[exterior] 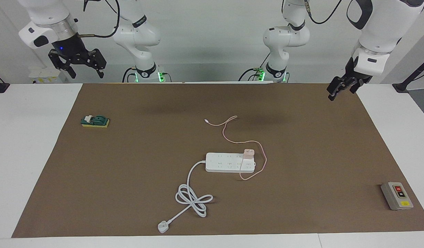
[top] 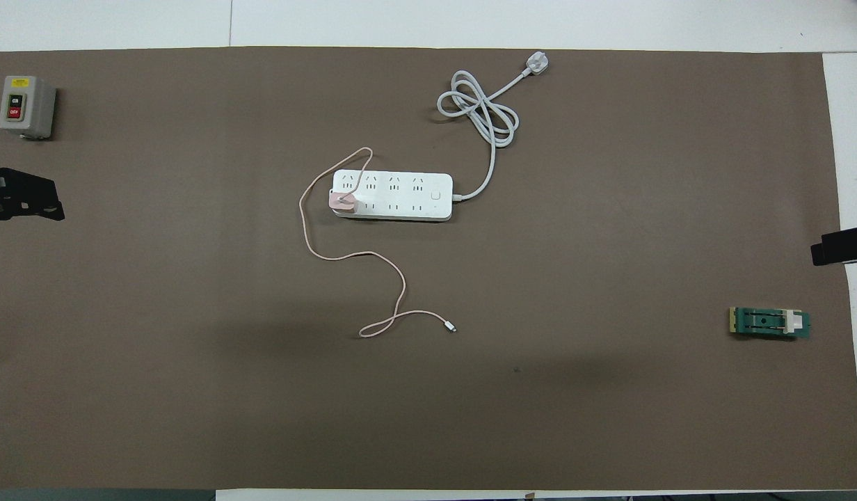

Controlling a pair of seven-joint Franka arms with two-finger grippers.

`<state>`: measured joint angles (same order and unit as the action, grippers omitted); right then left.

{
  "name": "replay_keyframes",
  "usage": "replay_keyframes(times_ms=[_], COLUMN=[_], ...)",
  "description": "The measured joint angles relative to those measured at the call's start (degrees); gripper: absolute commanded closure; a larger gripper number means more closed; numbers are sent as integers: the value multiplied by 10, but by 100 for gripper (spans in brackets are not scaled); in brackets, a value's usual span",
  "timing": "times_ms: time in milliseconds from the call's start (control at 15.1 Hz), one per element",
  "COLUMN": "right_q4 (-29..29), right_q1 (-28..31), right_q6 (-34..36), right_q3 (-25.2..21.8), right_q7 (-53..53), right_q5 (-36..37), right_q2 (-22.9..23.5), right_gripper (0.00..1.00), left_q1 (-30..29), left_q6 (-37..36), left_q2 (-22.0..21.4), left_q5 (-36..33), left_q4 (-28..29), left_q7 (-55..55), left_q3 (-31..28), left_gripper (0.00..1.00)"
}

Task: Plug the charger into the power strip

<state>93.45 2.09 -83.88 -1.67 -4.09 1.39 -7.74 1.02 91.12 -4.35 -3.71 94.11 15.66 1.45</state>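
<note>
The white power strip (exterior: pixel 225 162) (top: pixel 401 196) lies flat in the middle of the brown mat. The pale-pink charger (exterior: pixel 248 153) (top: pixel 343 200) sits upright on the strip's top, at the end toward the left arm's end, in the socket row nearer to the robots. Its thin pink cable (exterior: pixel 229 136) (top: pixel 345 257) loops over the strip and winds toward the robots, ending loose on the mat. My left gripper (exterior: pixel 341 89) (top: pixel 25 198) hangs in the air over the mat's edge at the left arm's end. My right gripper (exterior: pixel 84 67) (top: pixel 842 245) is open and empty, raised at the right arm's end.
The strip's thick white cord (exterior: pixel 193 198) (top: pixel 481 111) coils farther from the robots and ends in a three-pin plug (exterior: pixel 162 227) (top: pixel 537 64). A grey button box (exterior: pixel 397 195) (top: pixel 25 104) stands at the left arm's end. A green block (exterior: pixel 95 121) (top: pixel 769 323) lies at the right arm's end.
</note>
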Motion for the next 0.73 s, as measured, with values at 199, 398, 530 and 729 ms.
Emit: replay_keyframes(times_ms=[199,398,530,729], right_q4=[0,0,0,0], right_q1=[0,0,0,0], right_q6=[0,0,0,0], right_q3=[0,0,0,0], right_q7=[0,0,0,0], right_q5=[0,0,0,0], right_q2=[0,0,0,0], right_gripper=[0,0,0,0], left_q1=[1,1,0,-8], left_q6=[7,5,4,3], left_q2=[-3,-3,-3,-3], left_q5=[1,1,1,1], left_q4=[1,5,8,8], left_q7=[0,0,-21,-91], left_q3=[8,10,7,3], left_gripper=[0,0,0,0])
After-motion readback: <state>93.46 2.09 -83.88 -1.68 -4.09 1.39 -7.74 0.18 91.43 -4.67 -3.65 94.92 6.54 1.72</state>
